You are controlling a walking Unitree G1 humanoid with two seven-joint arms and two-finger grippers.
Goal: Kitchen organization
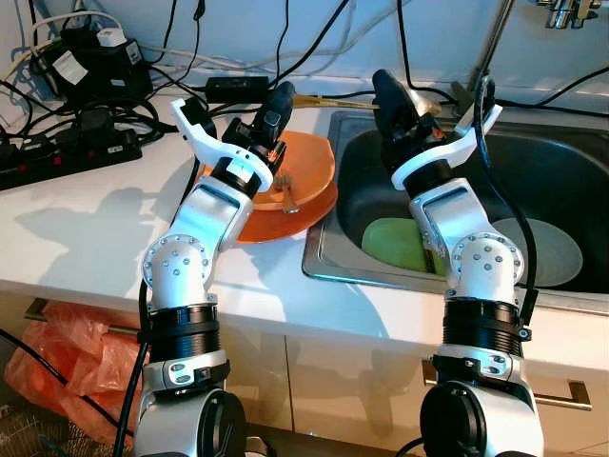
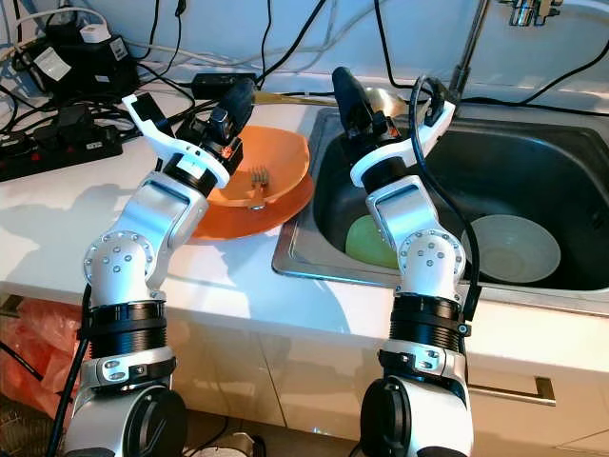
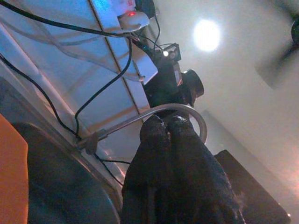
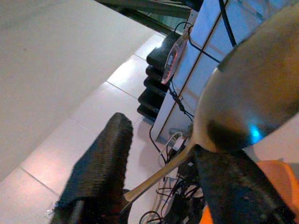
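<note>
Fork (image 2: 257, 179) lies in orange bowl (image 2: 276, 157) beside sink (image 2: 533, 190).

Sink (image 1: 533, 171): brushed metal, dull sheen. Plates (image 1: 309, 181): 2, orange, smooth glossy plastic; fork (image 1: 285, 190): metal. Ladle (image 4: 247, 107): polished reflective metal; fingers (image 4: 100, 163): black, rough, matt.

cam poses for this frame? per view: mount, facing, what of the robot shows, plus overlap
Left eye view: head camera, looking forward and down at the sink and the orange bowls holding a fork; both silver arms show.
Right eye view: the stereo twin, same scene slightly shifted; same arms.
Left wrist view: on the left wrist, aimed upward past the closed left gripper toward the faucet and the ceiling light.
Right wrist view: on the right wrist, looking along the open right gripper with a metal ladle between the fingers.
Shared: the orange bowls edge into both wrist views.
</note>
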